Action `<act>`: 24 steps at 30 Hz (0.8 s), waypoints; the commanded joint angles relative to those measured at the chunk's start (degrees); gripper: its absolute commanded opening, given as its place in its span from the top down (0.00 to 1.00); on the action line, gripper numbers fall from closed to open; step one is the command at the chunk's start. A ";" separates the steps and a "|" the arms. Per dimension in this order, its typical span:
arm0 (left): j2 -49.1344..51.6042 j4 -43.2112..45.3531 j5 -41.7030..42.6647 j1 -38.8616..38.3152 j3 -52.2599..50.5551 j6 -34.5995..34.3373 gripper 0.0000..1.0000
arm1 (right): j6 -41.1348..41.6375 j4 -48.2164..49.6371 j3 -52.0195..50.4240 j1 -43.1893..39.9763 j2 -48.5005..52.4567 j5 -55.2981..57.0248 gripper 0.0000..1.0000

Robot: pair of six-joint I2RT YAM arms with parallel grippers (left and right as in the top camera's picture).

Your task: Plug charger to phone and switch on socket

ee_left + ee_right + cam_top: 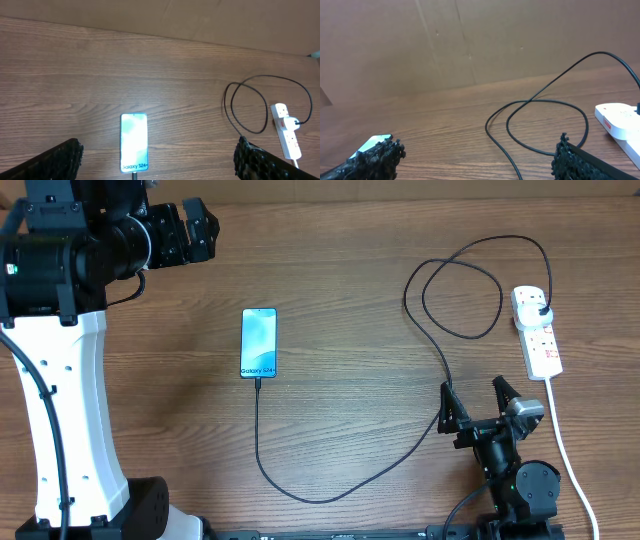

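Wooden table [350, 280]: phone [258, 343] long axis near-far, charger [258, 420] meeting its near end; left hand [203, 228], right hand [471, 386] spread, empty.

Left tool [205, 230], right tool [472, 386] — both agape

This looks like a robotics lab test bench. A wood-grain worktop [340, 270] has two arms mounted at one edge, the left arm [60, 400] in a white casing and the right arm [515, 465] small and black. A plain brown board [470, 40] closes off the back. A phone [258, 342], charger [258, 440] and socket [537, 330] lie staged on the worktop.
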 commanded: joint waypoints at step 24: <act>-5.14 0.07 0.61 0.13 -3.45 -0.17 0.00 | 0.13 0.24 -0.61 0.33 -0.52 -0.48 0.00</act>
